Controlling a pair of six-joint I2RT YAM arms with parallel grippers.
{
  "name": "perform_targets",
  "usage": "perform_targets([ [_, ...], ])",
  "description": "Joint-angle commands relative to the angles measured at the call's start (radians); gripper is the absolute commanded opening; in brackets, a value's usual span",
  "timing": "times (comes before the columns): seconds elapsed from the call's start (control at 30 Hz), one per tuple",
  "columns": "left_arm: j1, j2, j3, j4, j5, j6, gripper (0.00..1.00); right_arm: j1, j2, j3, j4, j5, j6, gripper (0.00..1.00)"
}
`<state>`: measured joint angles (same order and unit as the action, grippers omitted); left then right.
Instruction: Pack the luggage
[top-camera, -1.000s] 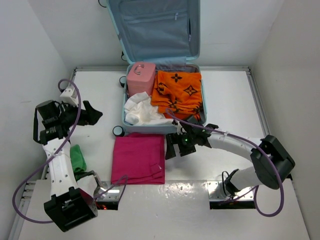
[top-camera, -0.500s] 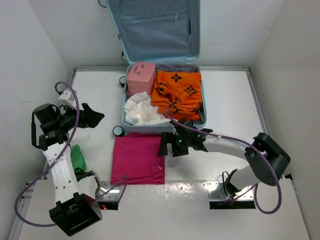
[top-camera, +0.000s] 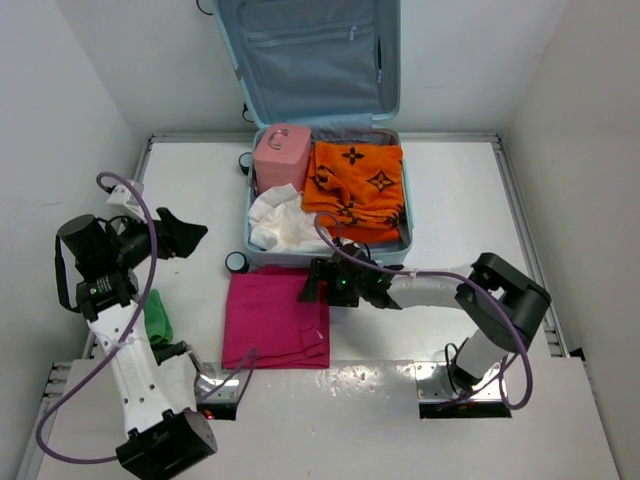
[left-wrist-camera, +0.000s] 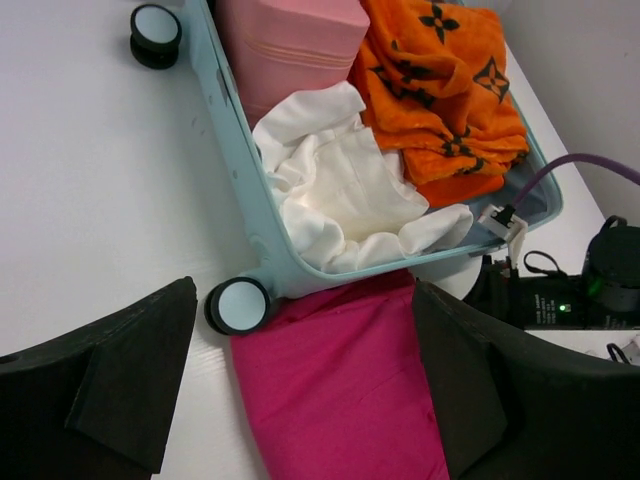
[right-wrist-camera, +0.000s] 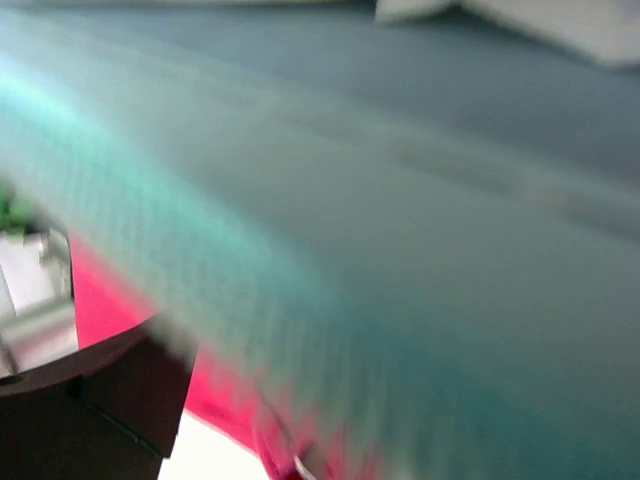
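Observation:
The aqua luggage (top-camera: 310, 60) lies open at the back, its lid leaning on the wall. Its base holds a pink vanity case (top-camera: 281, 155), an orange patterned towel (top-camera: 358, 190) and a white cloth (top-camera: 285, 222). A magenta cloth (top-camera: 277, 317) lies flat on the table against the luggage's front wall. My right gripper (top-camera: 315, 283) hangs low and open over that cloth's far right corner, close to the wall. The right wrist view is blurred, showing the aqua wall (right-wrist-camera: 350, 200), the magenta cloth (right-wrist-camera: 215, 395) and one dark finger (right-wrist-camera: 130, 395). My left gripper (top-camera: 180, 235) is raised at the left, open and empty, looking down on the magenta cloth (left-wrist-camera: 340, 390).
A green cloth (top-camera: 155, 317) lies at the left beside the left arm. The luggage's black wheels (top-camera: 236, 262) stick out on its left side. White walls close in the table on both sides.
My right gripper has slid left along the luggage's front wall onto the magenta cloth's far right corner. The left arm has shifted slightly left; its jaws stay open.

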<state>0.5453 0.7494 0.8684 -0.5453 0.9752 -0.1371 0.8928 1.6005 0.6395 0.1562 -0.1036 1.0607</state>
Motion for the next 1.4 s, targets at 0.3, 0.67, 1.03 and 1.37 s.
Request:
perform_targets([
  [0.3, 0.024, 0.079, 0.121, 0.094, -0.076, -0.108, 0.89, 0.087, 0.24, 0.058, -0.23, -0.022, 0.245, 0.94],
  [0.67, 0.065, 0.134, 0.196, 0.157, -0.087, -0.099, 0.89, 0.106, 0.273, 0.117, -0.362, 0.077, 0.131, 0.0],
  [1.03, 0.074, 0.096, 0.176, 0.212, -0.056, -0.153, 0.89, 0.135, -0.163, 0.034, -0.385, 0.05, -0.463, 0.0],
  [1.37, 0.065, 0.067, 0.167, 0.252, -0.056, -0.173, 0.89, 0.221, -0.202, 0.244, -0.386, 0.102, -0.85, 0.0],
])
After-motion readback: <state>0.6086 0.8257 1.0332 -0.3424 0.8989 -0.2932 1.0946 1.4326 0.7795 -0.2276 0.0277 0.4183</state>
